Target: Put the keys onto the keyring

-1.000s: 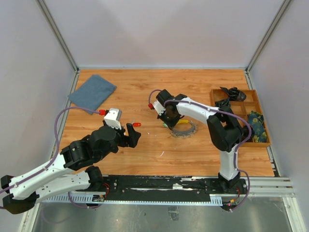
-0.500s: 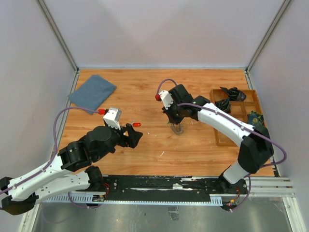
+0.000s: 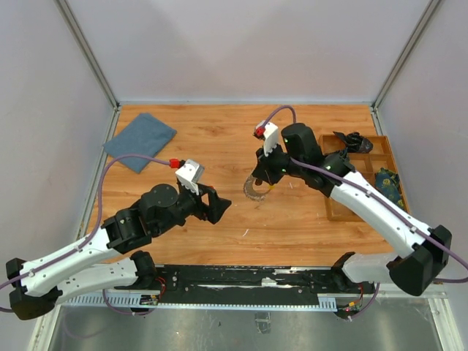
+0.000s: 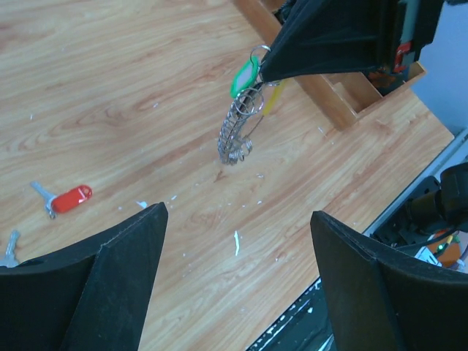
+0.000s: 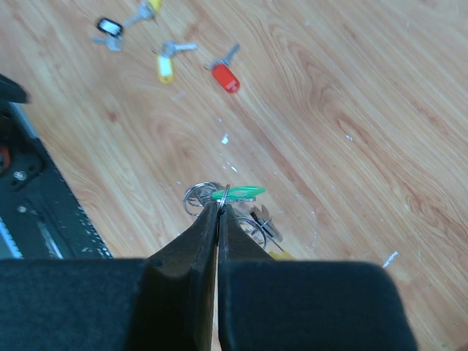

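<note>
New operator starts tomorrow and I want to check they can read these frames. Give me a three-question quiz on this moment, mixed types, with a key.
1. True or false: the jaws of the right gripper are shut on the keyring, which hangs clear of the wood.
2. Which tags hang on the keyring? A: green and yellow. B: red and black. C: blue and white.
3. Fill in: the red key lies loose on the ____.

Key: 1 true; 2 A; 3 table.
</note>
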Controlling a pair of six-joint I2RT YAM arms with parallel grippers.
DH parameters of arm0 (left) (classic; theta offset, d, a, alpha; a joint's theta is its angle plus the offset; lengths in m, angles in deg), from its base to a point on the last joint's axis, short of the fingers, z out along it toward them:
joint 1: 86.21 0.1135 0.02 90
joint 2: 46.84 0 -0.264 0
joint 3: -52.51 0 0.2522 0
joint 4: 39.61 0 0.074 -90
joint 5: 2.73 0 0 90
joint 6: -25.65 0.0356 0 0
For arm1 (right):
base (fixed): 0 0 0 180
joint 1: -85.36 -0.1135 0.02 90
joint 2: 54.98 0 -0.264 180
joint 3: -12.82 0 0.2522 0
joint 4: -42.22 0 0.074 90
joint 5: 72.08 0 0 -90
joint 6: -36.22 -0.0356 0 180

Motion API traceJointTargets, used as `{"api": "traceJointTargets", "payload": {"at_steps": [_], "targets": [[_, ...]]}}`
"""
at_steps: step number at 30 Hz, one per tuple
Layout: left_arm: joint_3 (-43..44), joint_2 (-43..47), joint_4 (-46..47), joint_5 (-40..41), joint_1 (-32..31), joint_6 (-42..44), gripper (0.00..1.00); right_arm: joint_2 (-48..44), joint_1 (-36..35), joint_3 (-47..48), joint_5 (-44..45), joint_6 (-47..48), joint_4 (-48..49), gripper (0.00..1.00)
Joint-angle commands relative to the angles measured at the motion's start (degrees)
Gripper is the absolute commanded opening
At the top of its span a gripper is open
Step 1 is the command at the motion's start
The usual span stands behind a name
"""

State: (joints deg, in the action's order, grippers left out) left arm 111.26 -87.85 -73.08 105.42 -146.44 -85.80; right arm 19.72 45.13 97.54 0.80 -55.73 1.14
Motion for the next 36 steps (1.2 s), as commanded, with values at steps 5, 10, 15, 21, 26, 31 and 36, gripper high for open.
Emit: {"api": "traceJointTargets", "payload": {"at_steps": [5,10,15,21,26,31,36], "targets": [[6.2,-2.1,10.1,-7.6,0.3,11.9,0.77,-8.9,0.4,2.8,-9.4,-4.2,7.0,0.01],[9.4,-2.1,13.4,-11.5,0.3,12.4,0.75,-12.2,0.5,5.1,-13.1,-2.8,7.5,0.01],[12.1,-2.9,14.3,-15.8,0.3,12.5,0.66,-13.9,0.4,7.8,-16.2,-4.2,8.8,0.01],[12.6,-3.5,17.0,-22.5,0.3,11.1,0.45,-14.7,0.5,10.9,-16.6,-6.6,9.6,0.01],[12.5,-3.8,19.5,-24.8,0.3,10.0,0.42,-15.4,0.4,11.8,-18.3,-6.5,10.5,0.01],[12.9,-3.9,20.5,-23.5,0.4,10.8,0.52,-16.6,0.4,11.3,-17.3,-5.7,11.0,0.00],[14.3,-4.8,19.9,-22.3,0.3,13.8,0.56,-16.5,0.0,11.9,-16.9,-6.3,10.6,0.01]]}}
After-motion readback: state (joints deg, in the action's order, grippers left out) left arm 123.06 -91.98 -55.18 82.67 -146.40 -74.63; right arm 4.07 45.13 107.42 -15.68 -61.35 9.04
